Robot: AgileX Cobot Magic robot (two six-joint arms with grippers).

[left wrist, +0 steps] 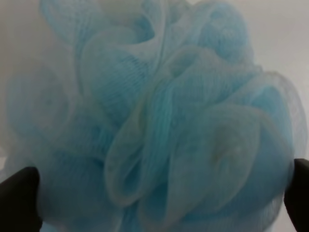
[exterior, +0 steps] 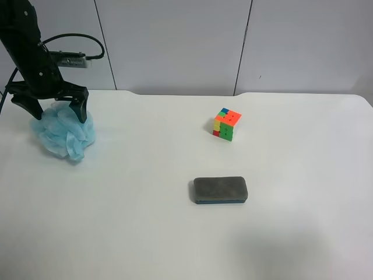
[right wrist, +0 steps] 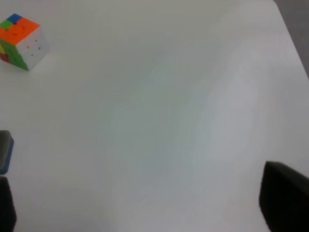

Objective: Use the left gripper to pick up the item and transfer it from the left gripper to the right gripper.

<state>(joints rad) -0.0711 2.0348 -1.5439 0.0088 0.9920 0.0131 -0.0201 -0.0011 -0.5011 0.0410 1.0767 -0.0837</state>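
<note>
The light-blue mesh loofah [exterior: 65,135] lies on the white table [exterior: 175,233] at the exterior high view's far left. My left gripper [exterior: 58,109], on the all-black cabled arm, is open and low over the loofah, one jaw on each side of its top. In the left wrist view the loofah [left wrist: 159,111] fills the frame between the two black fingertips [left wrist: 17,200] of that gripper [left wrist: 157,203]. My right gripper [right wrist: 145,208] is open and empty above bare table; it does not show in the exterior high view.
A multicoloured puzzle cube [exterior: 227,123] stands right of the table's middle and also shows in the right wrist view [right wrist: 21,41]. A dark grey eraser block [exterior: 220,190] lies nearer the front, its end showing in the right wrist view [right wrist: 5,150].
</note>
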